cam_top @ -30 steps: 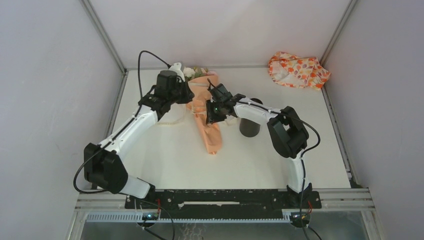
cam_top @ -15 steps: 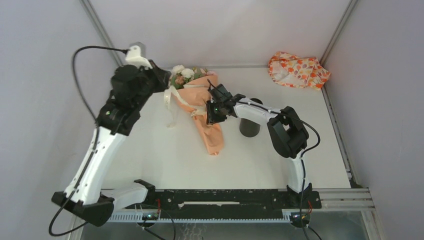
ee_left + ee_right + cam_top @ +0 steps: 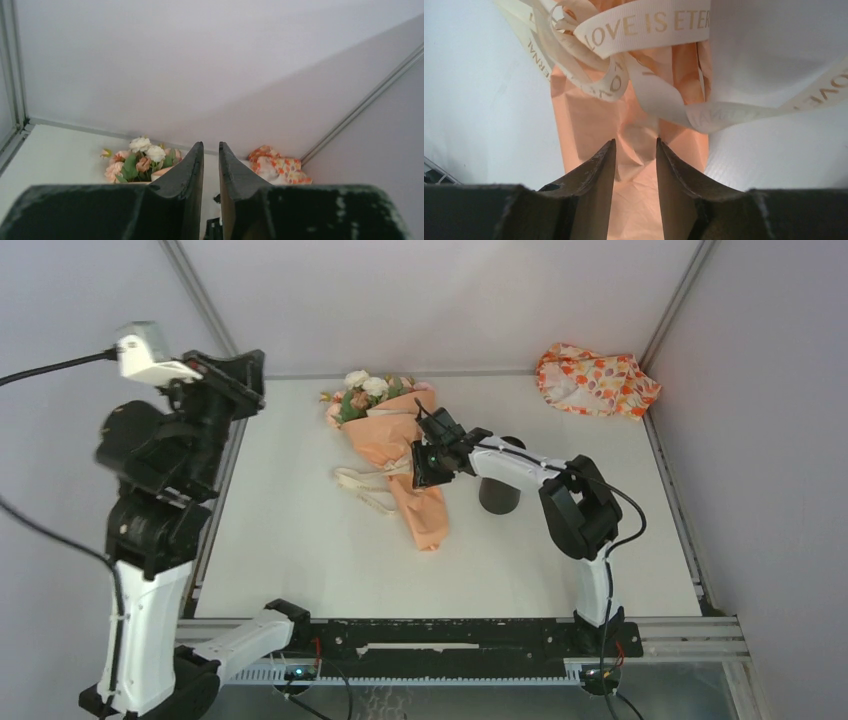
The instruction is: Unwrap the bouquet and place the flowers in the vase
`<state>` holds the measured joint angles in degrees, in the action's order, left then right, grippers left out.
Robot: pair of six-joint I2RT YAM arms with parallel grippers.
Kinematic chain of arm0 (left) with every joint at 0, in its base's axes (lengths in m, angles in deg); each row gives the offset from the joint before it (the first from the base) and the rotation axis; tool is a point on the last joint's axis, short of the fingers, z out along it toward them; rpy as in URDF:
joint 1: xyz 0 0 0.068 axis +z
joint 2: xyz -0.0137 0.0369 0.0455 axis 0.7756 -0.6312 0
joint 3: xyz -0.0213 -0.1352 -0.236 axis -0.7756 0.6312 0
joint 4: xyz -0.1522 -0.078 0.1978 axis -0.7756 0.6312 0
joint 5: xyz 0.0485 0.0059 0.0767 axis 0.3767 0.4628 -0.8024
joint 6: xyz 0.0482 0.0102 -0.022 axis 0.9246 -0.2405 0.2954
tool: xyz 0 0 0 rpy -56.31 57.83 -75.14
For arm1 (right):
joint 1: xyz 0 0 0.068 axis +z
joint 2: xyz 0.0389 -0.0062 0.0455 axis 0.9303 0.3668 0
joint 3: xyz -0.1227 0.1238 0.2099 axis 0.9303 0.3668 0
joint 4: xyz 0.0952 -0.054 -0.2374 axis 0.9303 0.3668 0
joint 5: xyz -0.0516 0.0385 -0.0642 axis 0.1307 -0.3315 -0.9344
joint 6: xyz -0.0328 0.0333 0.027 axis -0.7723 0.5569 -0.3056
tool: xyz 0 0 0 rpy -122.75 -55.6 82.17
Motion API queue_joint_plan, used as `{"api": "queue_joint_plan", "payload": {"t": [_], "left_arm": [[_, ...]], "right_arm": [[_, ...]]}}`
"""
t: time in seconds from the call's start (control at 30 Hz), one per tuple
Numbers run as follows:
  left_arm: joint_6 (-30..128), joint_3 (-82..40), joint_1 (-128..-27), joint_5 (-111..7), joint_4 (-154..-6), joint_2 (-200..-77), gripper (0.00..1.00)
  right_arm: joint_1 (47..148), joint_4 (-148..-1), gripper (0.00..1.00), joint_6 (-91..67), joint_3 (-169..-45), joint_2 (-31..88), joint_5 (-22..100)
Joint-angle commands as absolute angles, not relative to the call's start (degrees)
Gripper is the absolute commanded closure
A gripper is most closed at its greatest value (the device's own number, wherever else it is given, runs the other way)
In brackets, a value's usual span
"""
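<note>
The bouquet (image 3: 392,438) lies on the table with its pink and cream flowers (image 3: 364,395) toward the back wall and its peach paper cone pointing toward me. Its cream ribbon (image 3: 364,487) trails loose on the table left of the cone. My right gripper (image 3: 421,464) is part open over the paper (image 3: 634,132), with the printed ribbon (image 3: 649,24) just beyond its tips. The dark vase (image 3: 499,499) stands upright right of the cone, partly behind the right arm. My left gripper (image 3: 248,380) is raised high at the left, its jaws slightly apart and empty (image 3: 211,146); the flowers (image 3: 140,157) show far below it.
An orange-and-white floral cloth (image 3: 597,380) is crumpled in the back right corner and also shows in the left wrist view as the cloth (image 3: 276,165). Grey enclosure walls with metal rails close in the table on three sides.
The left arm swung up and away to the left, drawing the ribbon off the bouquet, then let it go. The ribbon now lies slack on the table. The right gripper stayed over the paper.
</note>
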<state>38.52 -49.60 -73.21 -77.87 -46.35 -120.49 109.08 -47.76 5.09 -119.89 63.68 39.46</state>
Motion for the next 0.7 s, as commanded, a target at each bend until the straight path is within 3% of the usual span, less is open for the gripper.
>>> {"api": "queue_joint_plan", "payload": {"t": [0.0, 0.23, 0.47, 0.53, 0.67], "left_arm": [[37.3, -37.8, -72.9, -73.2, -46.4, -124.9, 0.77], [30.3, -13.4, -72.9, -66.2, -60.7, -128.9, 0.72], [28.3, -4.5, -72.9, -60.1, -69.3, -139.5, 0.73], [28.0, -2.8, -73.0, -56.9, -72.6, -142.1, 0.67], [29.1, -2.0, -73.6, -54.2, -77.2, -146.5, 0.38]], "right_arm": [[109.6, -47.9, 0.55, 4.5, -119.7, 55.6, 36.6], [106.0, -45.4, 0.54, 4.5, -126.8, 58.8, 37.4], [105.1, -43.0, 0.54, 4.1, -134.1, 66.4, 37.1], [104.5, -43.1, 0.54, 4.5, -134.5, 67.7, 37.8], [103.9, -43.1, 0.55, 5.2, -134.0, 68.7, 39.1]]}}
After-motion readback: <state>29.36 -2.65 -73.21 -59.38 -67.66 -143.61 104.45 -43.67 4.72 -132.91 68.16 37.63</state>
